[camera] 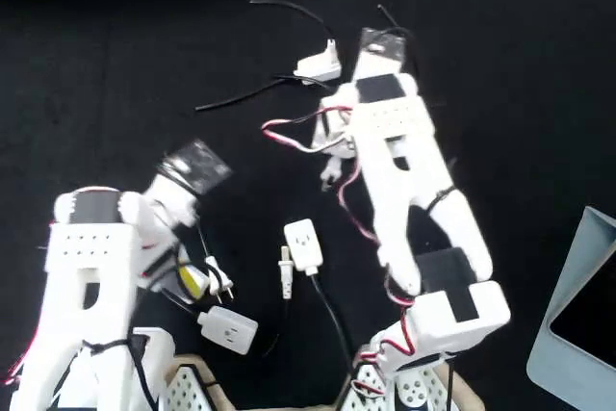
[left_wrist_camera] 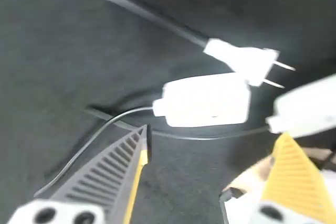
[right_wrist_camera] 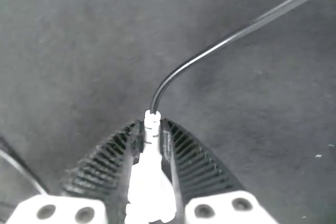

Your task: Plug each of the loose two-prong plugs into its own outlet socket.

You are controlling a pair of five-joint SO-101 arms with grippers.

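At lower centre of the right wrist view, the right pincer (right_wrist_camera: 151, 127) clamps a small white plug (right_wrist_camera: 148, 182), likely for carrying. The left pincer (left_wrist_camera: 210, 148) stands wide near a white two-prong plug (left_wrist_camera: 244, 62) beside a white socket block (left_wrist_camera: 207, 100).

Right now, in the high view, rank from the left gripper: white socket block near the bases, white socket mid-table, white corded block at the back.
1. White socket block, beside left gripper.
2. White mid-table socket, between the arms.
3. White corded block, far back.
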